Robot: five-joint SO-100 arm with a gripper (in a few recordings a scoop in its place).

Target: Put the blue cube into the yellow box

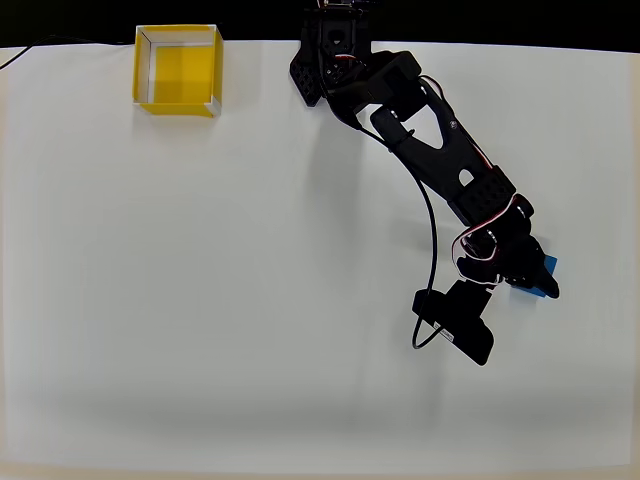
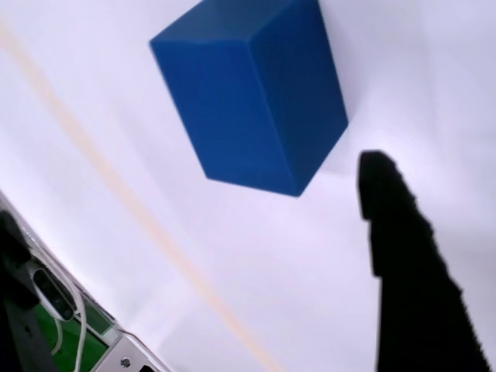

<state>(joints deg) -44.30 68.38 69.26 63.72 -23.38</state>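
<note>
Gripper (image 1: 528, 280) over blue cube (image 1: 540, 290) – jaws apparently parted, cube free | one fingertip (image 2: 387, 201) just beside cube (image 2: 252, 93) | yellow box (image 1: 178, 70) well apart, upper left overhead.

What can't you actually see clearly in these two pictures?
- Overhead view: most of the small bright-blue cube is hidden under the black arm's hand; open or shut is unclear.
- Wrist view: one dark finger shows beside the cube, whose top the edge cuts off.
- Overhead view: part of the yellow open-topped box floor lies behind its near wall.
</note>
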